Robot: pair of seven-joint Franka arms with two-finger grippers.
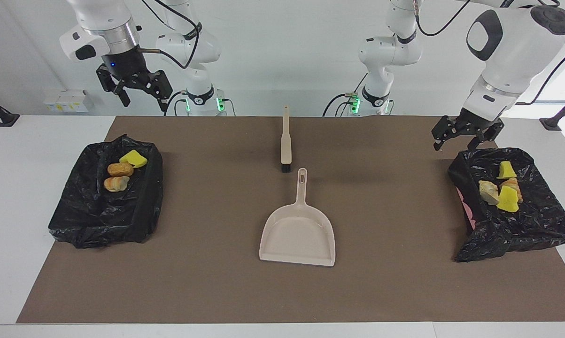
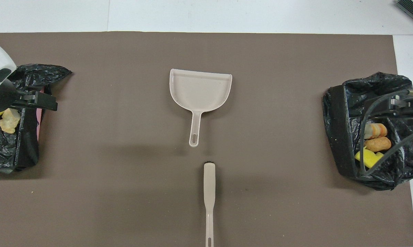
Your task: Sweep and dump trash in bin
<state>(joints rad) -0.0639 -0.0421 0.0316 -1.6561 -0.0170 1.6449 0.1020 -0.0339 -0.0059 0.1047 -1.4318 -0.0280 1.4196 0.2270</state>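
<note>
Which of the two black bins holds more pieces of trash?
The bin at the left arm's end: four chunks, two yellow. The other bin holds three, only one yellow.

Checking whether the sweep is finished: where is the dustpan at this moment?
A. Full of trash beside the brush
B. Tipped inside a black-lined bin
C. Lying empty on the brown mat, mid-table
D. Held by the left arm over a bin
C: the dustpan lies flat and empty on the mat, its handle pointing at the brush, with no gripper near it; the trash is in the bins.
</note>
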